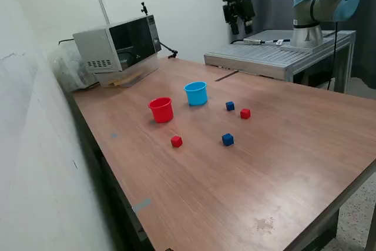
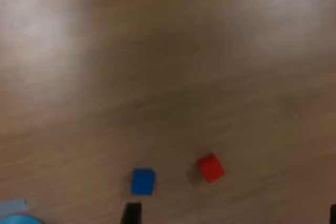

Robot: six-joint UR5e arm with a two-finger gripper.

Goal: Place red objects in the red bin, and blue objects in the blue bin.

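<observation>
The red cup (image 1: 161, 110) and the light-blue cup (image 1: 196, 93) stand upright side by side on the wooden table (image 1: 282, 163). One dark-blue cube (image 1: 230, 106) and one red cube (image 1: 245, 113) lie close together to the exterior view's right of the blue cup. A second red cube (image 1: 176, 141) and a second blue cube (image 1: 228, 139) lie nearer the front. My gripper (image 1: 241, 26) hangs high above the table's far side, open and empty. The wrist view is blurred and shows a blue cube (image 2: 143, 181), a red cube (image 2: 210, 168), the blue cup's rim (image 2: 18, 220) and a dark fingertip (image 2: 131, 212).
A grey box like a microwave (image 1: 117, 42) stands at the table's far left corner beside a clear plastic bag (image 1: 67, 66). The arm's base (image 1: 320, 10) is on a raised metal platform (image 1: 276, 57) behind the table. A white wall runs along the exterior view's left.
</observation>
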